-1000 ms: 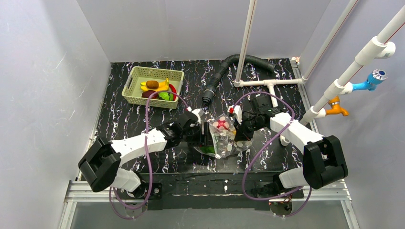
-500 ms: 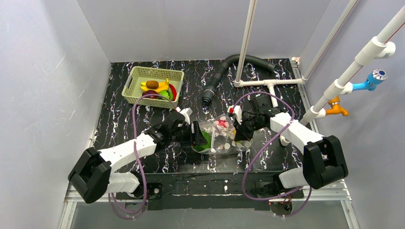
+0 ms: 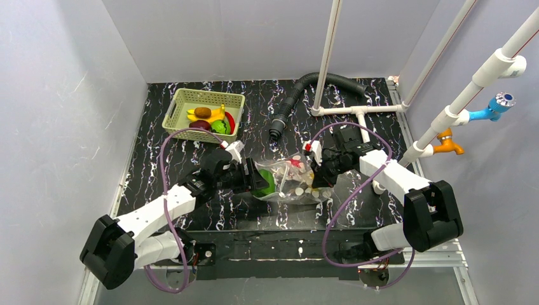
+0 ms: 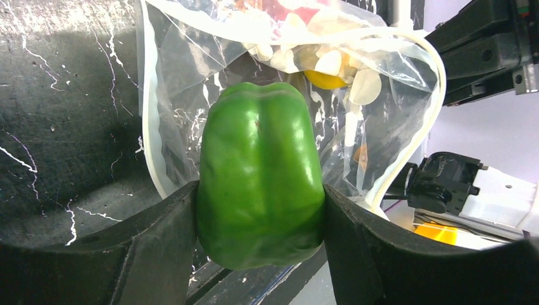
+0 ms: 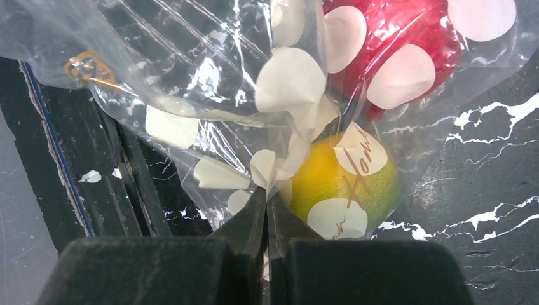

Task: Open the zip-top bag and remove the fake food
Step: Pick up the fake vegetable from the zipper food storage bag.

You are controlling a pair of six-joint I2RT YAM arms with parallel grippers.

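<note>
Zip-top bag point(image 3: 297, 186), black marbled tabletop point(image 3: 254, 95), grey walls point(image 3: 241, 38)

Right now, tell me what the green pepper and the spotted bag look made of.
The green pepper looks like hard plastic, glossy: smooth skin with bright highlights. The zip-top bag looks like thin clear plastic film, shiny: it creases and is see-through.

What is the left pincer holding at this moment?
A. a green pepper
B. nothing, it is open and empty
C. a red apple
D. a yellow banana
A: in the left wrist view the glossy green pepper sits clamped between the two fingers of the left pincer, in front of the clear zip-top bag.
</note>
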